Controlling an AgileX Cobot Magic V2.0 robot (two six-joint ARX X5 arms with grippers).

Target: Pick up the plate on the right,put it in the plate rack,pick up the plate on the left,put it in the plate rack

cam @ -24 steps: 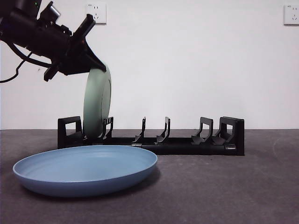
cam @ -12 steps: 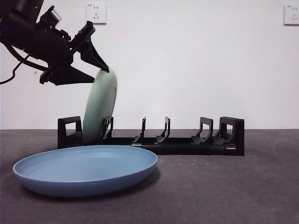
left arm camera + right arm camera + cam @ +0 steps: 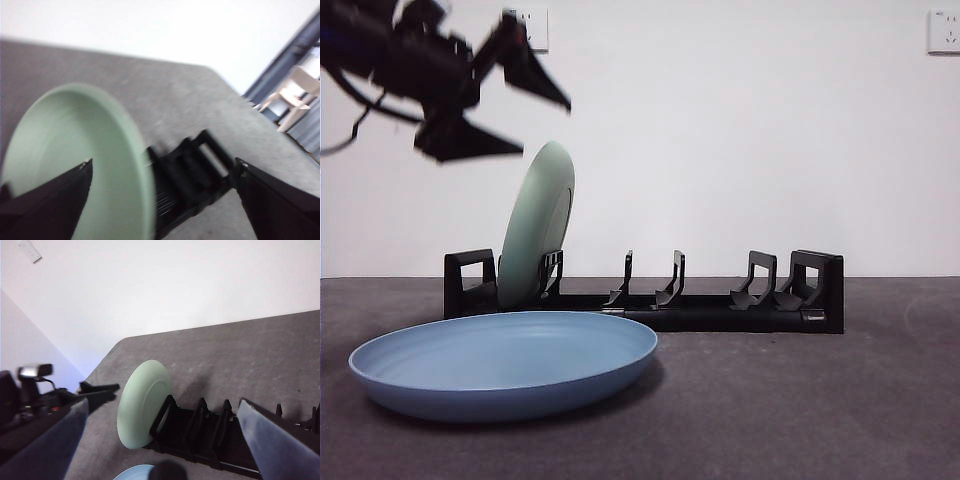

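Green plate (image 3: 537, 222) stands on edge in plate rack (image 3: 720, 300), leaning right.

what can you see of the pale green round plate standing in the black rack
The pale green round plate looks like smooth matte plastic, with a raised rim and shallow centre. It stands on edge in the end slot of the long black plastic plate rack, tilted, its top leaning toward the rack's middle and resting against an upright divider. No gripper touches it: the left gripper hangs just above with jaws open. The blue plate lies flat in front, apart from it.
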